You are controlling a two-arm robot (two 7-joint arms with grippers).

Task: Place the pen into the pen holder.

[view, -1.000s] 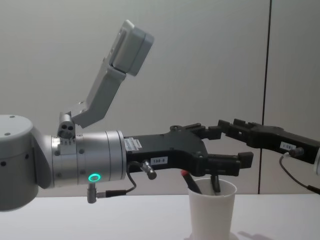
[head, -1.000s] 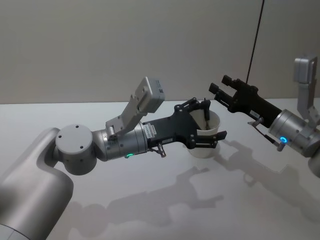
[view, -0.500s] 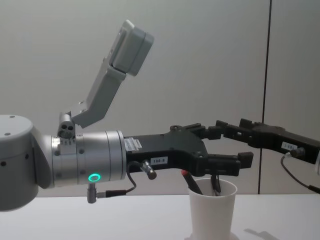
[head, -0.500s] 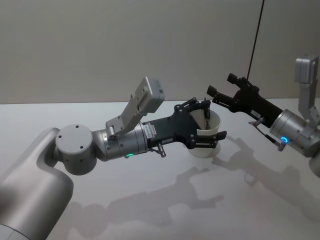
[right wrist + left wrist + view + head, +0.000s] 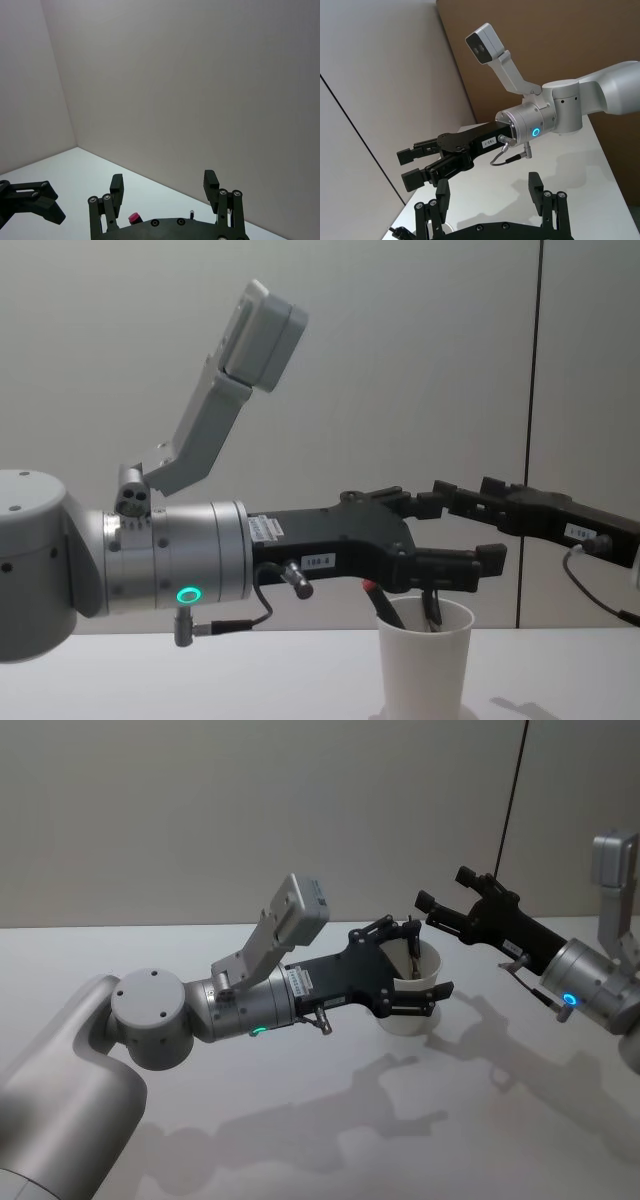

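The pen holder (image 5: 420,660), a white paper cup (image 5: 422,970), stands on the table. A pen (image 5: 378,600) with a red end leans inside it, beside a second dark pen (image 5: 432,612). My left gripper (image 5: 432,957) reaches over the cup, open, with one finger on each side just above the rim (image 5: 468,532); the left wrist view shows its fingers (image 5: 489,186) spread apart. To the right and higher up, my right gripper (image 5: 440,888) hangs in the air, pointing at the cup. It is open and holds nothing (image 5: 164,182), and it stands clear of the left gripper (image 5: 410,166).
The white table (image 5: 330,1120) runs wide around the cup, with bare room in front and to the left. A plain wall (image 5: 250,810) stands close behind. A dark seam runs down the wall at the back right.
My right gripper has opened fully. The left arm, the cup and the pens have stayed put.
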